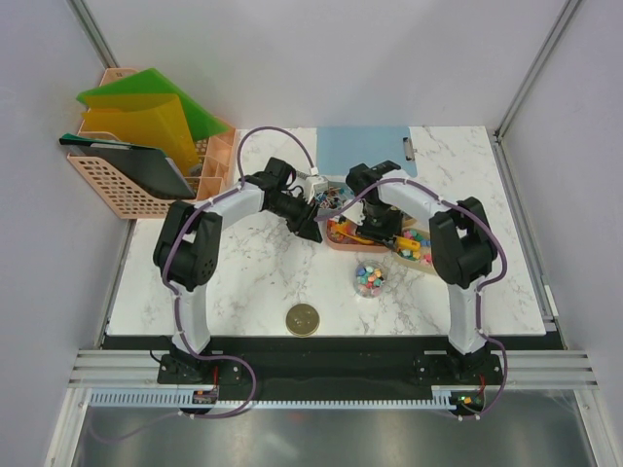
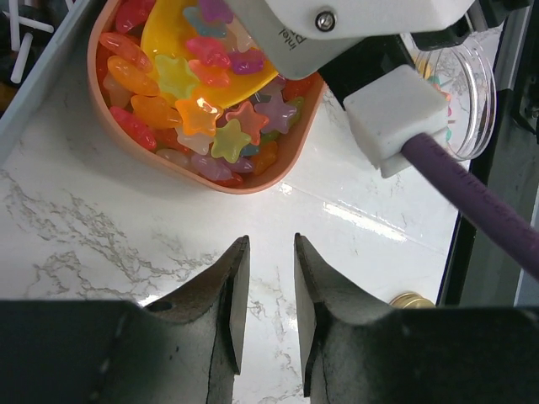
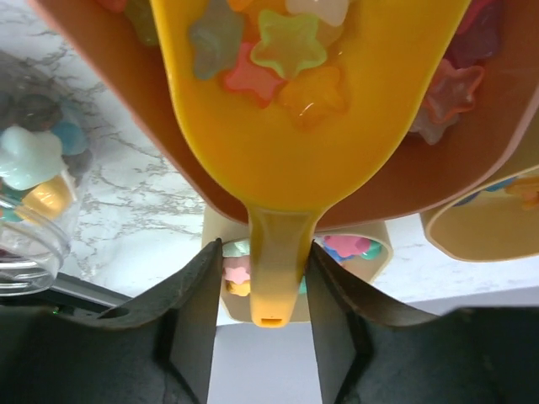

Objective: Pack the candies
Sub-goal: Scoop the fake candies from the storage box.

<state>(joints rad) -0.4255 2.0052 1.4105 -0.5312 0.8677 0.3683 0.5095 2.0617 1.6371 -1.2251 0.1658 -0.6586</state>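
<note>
The left gripper hangs over bare marble table. Its two dark fingers stand a narrow slit apart, with nothing between them and nothing touched.

Just beyond it sits a peach dish heaped with star-shaped candies in pastel and orange-red colours. A yellow-orange scoop lies in the dish with several stars in its bowl.

The right gripper straddles the scoop's handle. Its jaws are partly spread. Daylight shows between the handle and one finger. The other finger sits so close that contact may or may not be there; the view does not settle it.

More candies fill the clear jar standing on the table just in front of the dish. A gold lid lies nearer the arm bases.

The only legible writing is "intel" on the white camera housing of the right wrist. The characters beside it are cut off.
</note>
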